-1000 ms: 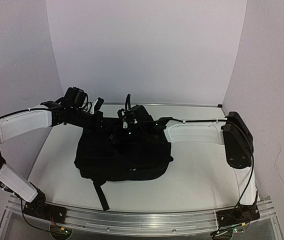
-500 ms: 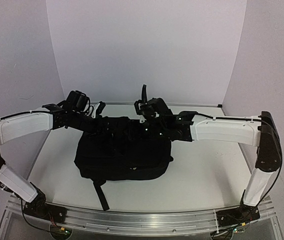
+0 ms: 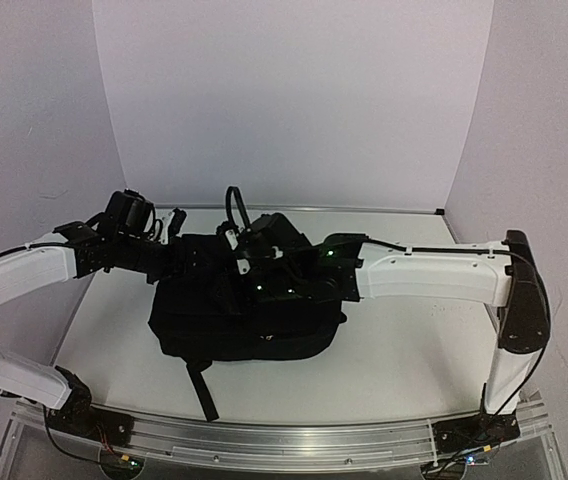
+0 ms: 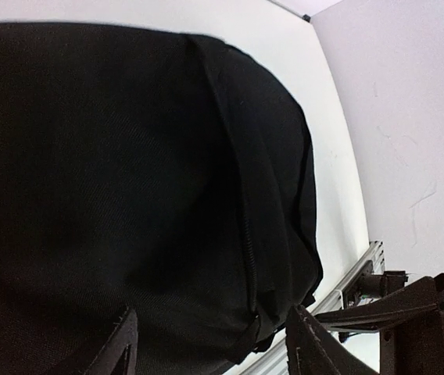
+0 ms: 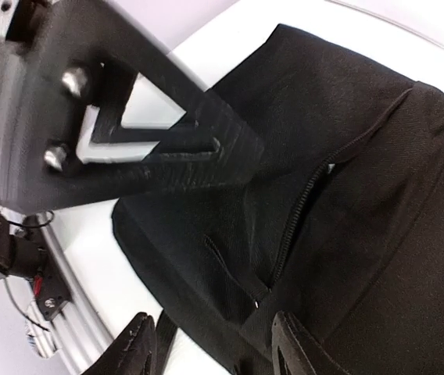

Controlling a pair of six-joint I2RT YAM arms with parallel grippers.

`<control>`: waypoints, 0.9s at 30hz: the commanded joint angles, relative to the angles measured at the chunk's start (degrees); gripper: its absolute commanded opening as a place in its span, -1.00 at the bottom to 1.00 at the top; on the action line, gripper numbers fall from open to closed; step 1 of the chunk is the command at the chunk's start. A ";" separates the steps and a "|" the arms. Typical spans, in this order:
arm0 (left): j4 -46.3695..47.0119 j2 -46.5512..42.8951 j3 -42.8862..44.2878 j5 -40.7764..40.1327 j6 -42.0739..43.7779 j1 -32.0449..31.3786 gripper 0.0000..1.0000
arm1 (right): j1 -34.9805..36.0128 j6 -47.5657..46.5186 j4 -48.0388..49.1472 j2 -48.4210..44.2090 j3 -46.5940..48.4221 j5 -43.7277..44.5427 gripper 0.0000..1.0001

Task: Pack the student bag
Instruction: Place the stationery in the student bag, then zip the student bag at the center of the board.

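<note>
From above, we are seeing the student bag (image 3: 244, 315) lying flat mid-desk (image 3: 404, 350). Its long axis is running left to right, and one strap (image 3: 202, 385) is trailing toward the arm bases. Both hands are hovering over its far edge: the left hand (image 3: 176, 228) at the far-left corner, the right hand (image 3: 236, 238) nearer the middle.

Through the left wrist camera, we are looking past widely parted fingers (image 4: 308, 348) holding nothing. Black fabric is filling the frame directly below.

Through the right wrist camera, the fingers (image 5: 286, 344) are also spread wide and empty. The zip (image 5: 296, 215) is running straight ahead of them, so we are judging this hand better placed for the opening.
</note>
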 commanded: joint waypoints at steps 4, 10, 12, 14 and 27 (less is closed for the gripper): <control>6.71 -4.51 -7.30 1.20 -3.63 0.28 0.09 | 0.74 -3.93 -2.86 5.80 7.47 6.13 -0.10; 5.33 -5.53 -8.15 -1.19 -4.38 0.28 -0.09 | 1.00 -7.22 -4.84 9.10 11.51 8.67 -0.11; 4.72 -5.82 -8.21 -2.00 -4.34 0.27 -0.12 | 1.08 -8.39 -5.78 10.14 12.90 10.24 -0.15; 4.60 -6.07 -8.25 -2.29 -4.40 0.28 -0.10 | 1.21 -9.64 -7.08 11.32 14.59 11.88 -0.22; 0.84 -6.12 -6.12 -0.44 1.67 0.13 0.28 | 1.20 -9.21 -10.65 12.66 18.84 18.98 -0.99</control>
